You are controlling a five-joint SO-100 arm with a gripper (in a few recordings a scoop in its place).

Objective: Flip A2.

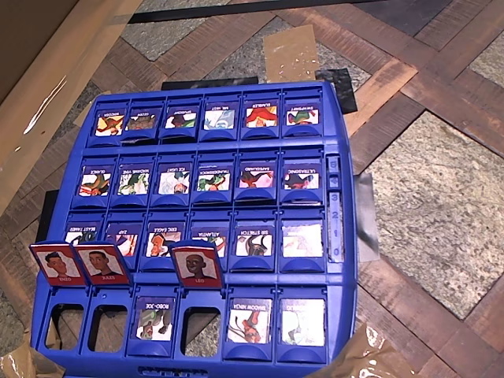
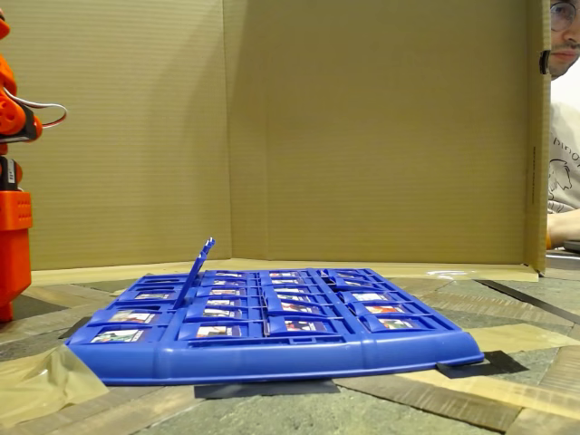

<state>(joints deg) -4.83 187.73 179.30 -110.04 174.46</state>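
While A2 lay flat, blue ROBO-JOE face up, in the game board's nearest row at six o'clock overhead, LEO stood just beyond; the orange arm waited at nine o'clock, end effector's state impossible to tell.

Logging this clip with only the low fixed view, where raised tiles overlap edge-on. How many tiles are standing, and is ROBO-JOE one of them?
Observer: In the overhead view three stand, all red-framed: the left tile, the tile beside it, and LEO.
Operator: And ROBO-JOE?
Observer: ROBO-JOE lies flat, blue face up, in the bottom row, its slot between two empty slots.
Operator: What sits right of LEO's slot?
Observer: SHADOW NINJA, also flat.
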